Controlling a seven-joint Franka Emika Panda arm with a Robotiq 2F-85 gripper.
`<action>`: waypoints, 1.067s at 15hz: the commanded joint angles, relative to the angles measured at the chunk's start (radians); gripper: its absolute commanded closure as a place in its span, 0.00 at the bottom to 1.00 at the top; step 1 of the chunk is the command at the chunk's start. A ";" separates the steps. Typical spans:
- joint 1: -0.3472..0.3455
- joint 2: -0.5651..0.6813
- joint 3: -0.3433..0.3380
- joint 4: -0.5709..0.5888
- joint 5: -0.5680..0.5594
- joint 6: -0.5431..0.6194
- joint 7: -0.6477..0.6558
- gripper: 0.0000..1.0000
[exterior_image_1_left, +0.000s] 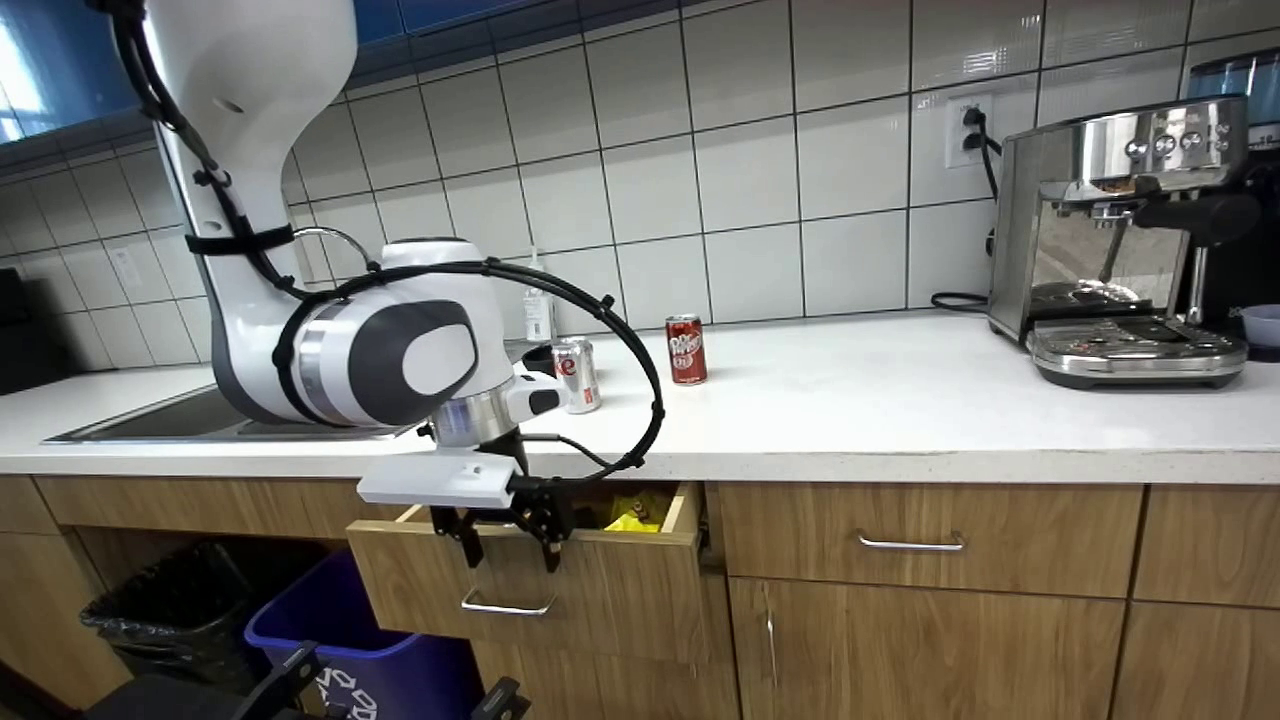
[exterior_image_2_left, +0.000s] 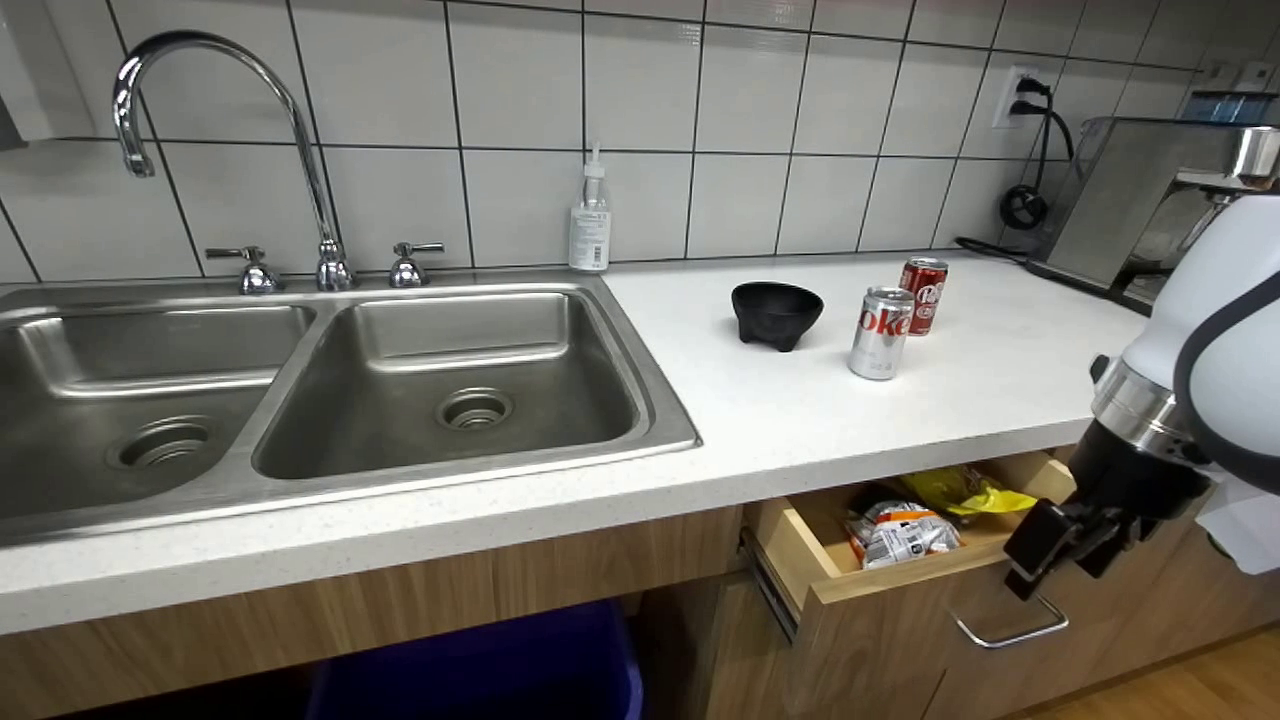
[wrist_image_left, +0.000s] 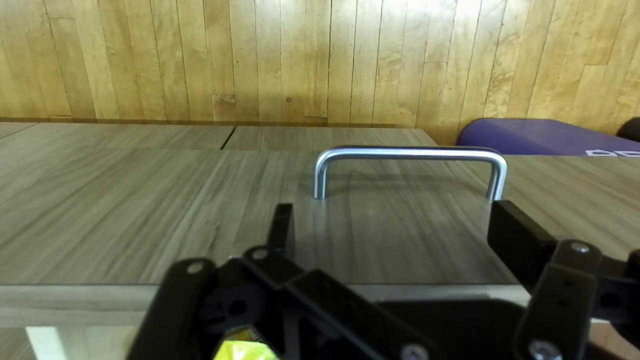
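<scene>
A wooden drawer (exterior_image_1_left: 620, 605) stands partly pulled out below the counter; its front also shows in an exterior view (exterior_image_2_left: 870, 640) and the wrist view (wrist_image_left: 150, 215). My gripper (exterior_image_1_left: 511, 557) points down at the drawer front, fingers spread wide, nothing between them. It shows likewise in an exterior view (exterior_image_2_left: 1058, 578) and the wrist view (wrist_image_left: 392, 212). The fingertips are just above the silver bar handle (exterior_image_1_left: 508, 609), seemingly apart from it; the handle spans much of the finger gap in the wrist view (wrist_image_left: 410, 153). A yellow packet (exterior_image_2_left: 965, 492) and a silver-orange wrapper (exterior_image_2_left: 905, 535) lie inside the drawer.
On the white counter (exterior_image_1_left: 860, 410) stand a Diet Coke can (exterior_image_2_left: 882, 335), a red Dr Pepper can (exterior_image_2_left: 922, 290), a black bowl (exterior_image_2_left: 776, 312) and an espresso machine (exterior_image_1_left: 1120, 240). A double sink (exterior_image_2_left: 470, 370) is alongside. A blue bin (exterior_image_1_left: 370, 640) and black-lined bin (exterior_image_1_left: 180, 610) stand below.
</scene>
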 joint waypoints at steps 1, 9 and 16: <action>-0.037 -0.014 0.030 0.030 -0.003 0.003 0.005 0.00; -0.067 0.020 0.041 0.090 0.003 -0.004 0.001 0.00; -0.062 0.048 0.029 0.155 -0.005 -0.009 -0.001 0.00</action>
